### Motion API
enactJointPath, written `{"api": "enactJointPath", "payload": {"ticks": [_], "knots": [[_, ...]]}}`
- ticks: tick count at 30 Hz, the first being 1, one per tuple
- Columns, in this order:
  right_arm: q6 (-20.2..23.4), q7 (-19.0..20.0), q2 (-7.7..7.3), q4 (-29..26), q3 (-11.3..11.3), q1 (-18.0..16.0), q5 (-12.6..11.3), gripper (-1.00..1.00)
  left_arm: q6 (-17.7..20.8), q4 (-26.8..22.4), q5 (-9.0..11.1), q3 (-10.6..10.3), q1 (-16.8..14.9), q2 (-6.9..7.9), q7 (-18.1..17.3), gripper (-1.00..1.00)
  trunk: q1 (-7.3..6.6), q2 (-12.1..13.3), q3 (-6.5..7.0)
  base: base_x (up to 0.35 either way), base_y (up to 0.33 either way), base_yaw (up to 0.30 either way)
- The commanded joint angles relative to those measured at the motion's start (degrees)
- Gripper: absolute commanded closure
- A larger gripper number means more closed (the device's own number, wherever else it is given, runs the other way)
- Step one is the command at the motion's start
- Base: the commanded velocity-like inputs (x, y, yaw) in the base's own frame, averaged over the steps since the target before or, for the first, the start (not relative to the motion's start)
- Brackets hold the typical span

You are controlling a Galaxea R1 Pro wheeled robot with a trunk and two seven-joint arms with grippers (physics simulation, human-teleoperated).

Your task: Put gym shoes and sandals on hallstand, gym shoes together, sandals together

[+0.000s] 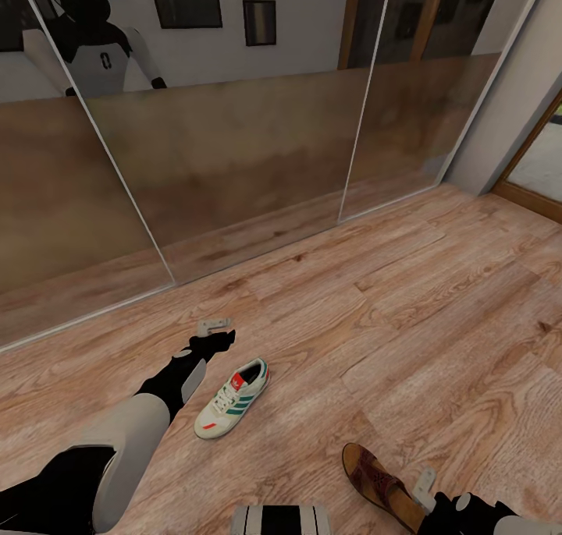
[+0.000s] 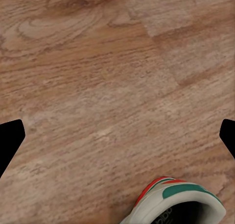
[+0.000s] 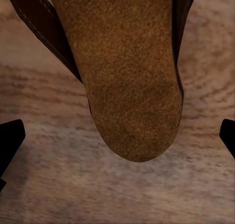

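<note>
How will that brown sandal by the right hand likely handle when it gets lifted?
The sandal looks flat and thin-soled, so probably light and somewhat bendy. Its suede-like insole should give grip rather than slip. Lying flat on the floor, it seems unlikely to roll or tip.

text: partly legible | gym shoe [image 1: 232,398]: stripes, brand adidas partly readable inside

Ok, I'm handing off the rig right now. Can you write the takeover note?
Left claw: open, empty, over the corridor floor just beyond the gym shoe.
Right claw: open, empty, at the heel end of the sandal, not gripping it.
Both shoes lie on the floor, apart from each other, in front of the mirrored panels.
Done: nothing placed that these views show.
Left: grasp each, find the other shoes, carry all to the rack and pair them.
</note>
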Motion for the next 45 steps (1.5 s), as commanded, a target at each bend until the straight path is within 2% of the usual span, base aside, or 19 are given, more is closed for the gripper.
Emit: {"api": "enactJointPath", "payload": {"ticks": [1, 4, 5, 6, 10, 24, 28, 34, 45], "knots": [[-0.38, 0.01, 0.0, 0.15, -0.24, -0.08, 0.59, -1.0, 0.12, -0.04, 0.55, 0.19, -0.01, -0.04, 0.0, -1.0, -0.01, -0.02, -0.04, 0.0, 0.0, 0.0], [-0.4, -1.23, 0.0, 0.15, -0.22, -0.09, 0.59, -1.0, 0.13, -0.04, 0.56, 0.19, -0.01, -0.04, 0.0, -1.0, -0.01, -0.02, -0.04, 0.0, 0.0, 0.0], [-0.39, -2.04, 0.0, 0.15, -0.21, -0.09, 0.59, -1.0, 0.13, -0.04, 0.56, 0.19, -0.01, -0.04, 0.0, -1.0, -0.01, -0.02, -0.04, 0.0, 0.0, 0.0], [-0.36, -4.59, 0.0, 0.15, -0.19, -0.08, 0.59, -1.0, 0.12, -0.05, 0.56, 0.19, -0.01, -0.04, 0.0, -1.0, -0.01, -0.02, -0.04, 0.0, 0.0, 0.0], [-0.35, -6.59, 0.07, 0.15, -0.18, -0.07, 0.59, -1.0, 0.12, -0.03, 0.55, 0.19, -0.01, -0.04, 0.0, -1.0, -0.01, -0.02, -0.04, 0.0, 0.0, 0.0], [-0.34, -7.64, 0.46, 0.15, 0.11, -0.08, 0.7, -1.0, 0.13, 0.01, 0.56, 0.19, -0.01, -0.04, 0.0, -1.0, -0.01, -0.02, -0.04, 0.0, 0.0, 0.0], [-0.27, -7.67, 1.21, 0.15, 0.41, -0.06, 1.74, -1.0, 0.12, 0.02, 0.55, 0.19, -0.01, -0.04, 0.0, -1.0, -0.01, -0.02, -0.04, 0.0, 0.0, 0.0], [-0.18, -7.84, 2.19, 0.15, 0.6, 0.18, 4.89, -1.0, 0.12, 0.02, 0.56, 0.19, -0.01, -0.04, 0.0, -1.0, -0.01, -0.02, -0.04, 0.0, 0.0, 0.0], [-0.16, -9.08, 3.33, 0.15, 0.61, 0.67, 5.78, -1.0, 0.12, 0.02, 0.56, 0.19, -0.01, -0.04, 0.0, -1.0, -0.01, -0.02, -0.04, 0.0, 0.0, 0.0]]}}
